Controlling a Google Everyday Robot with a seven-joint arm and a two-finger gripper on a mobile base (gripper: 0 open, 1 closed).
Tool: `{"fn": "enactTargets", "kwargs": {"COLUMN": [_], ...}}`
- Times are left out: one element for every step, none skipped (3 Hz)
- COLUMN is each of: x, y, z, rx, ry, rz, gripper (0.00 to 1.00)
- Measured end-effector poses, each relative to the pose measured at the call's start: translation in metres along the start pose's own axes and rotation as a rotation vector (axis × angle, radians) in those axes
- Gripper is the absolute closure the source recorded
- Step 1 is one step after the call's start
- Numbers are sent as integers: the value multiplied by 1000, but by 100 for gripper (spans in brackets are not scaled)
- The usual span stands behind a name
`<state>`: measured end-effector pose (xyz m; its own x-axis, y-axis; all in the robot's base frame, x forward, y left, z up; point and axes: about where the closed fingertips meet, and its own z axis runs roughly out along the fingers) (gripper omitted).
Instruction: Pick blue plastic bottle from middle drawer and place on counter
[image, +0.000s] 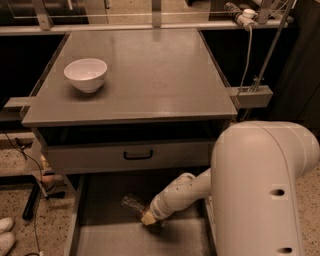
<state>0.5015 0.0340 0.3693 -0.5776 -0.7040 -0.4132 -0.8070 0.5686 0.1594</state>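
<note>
The blue plastic bottle (131, 202) lies on its side on the floor of the open middle drawer (102, 240), near the drawer's back, a small transparent crinkly shape. My gripper (148, 218) is down inside the drawer at the end of the white forearm, its yellowish tip right beside the bottle's near right end. Whether it touches the bottle cannot be told. The grey counter (150, 75) lies above, flat and slightly glossy.
A white bowl (86, 74) stands on the counter's left side. A grey drawer front with a black handle (138, 155) sits above the open drawer. My large white arm housing (260, 190) fills the lower right. Cables and white shoes lie on the speckled floor (15, 200) at left.
</note>
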Motion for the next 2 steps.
{"fn": "enactTargets", "kwargs": {"x": [0, 0], "y": [0, 0], "z": [0, 0], "rx": [0, 0], "ry": [0, 0], "rz": [0, 0], "gripper": [89, 100]}}
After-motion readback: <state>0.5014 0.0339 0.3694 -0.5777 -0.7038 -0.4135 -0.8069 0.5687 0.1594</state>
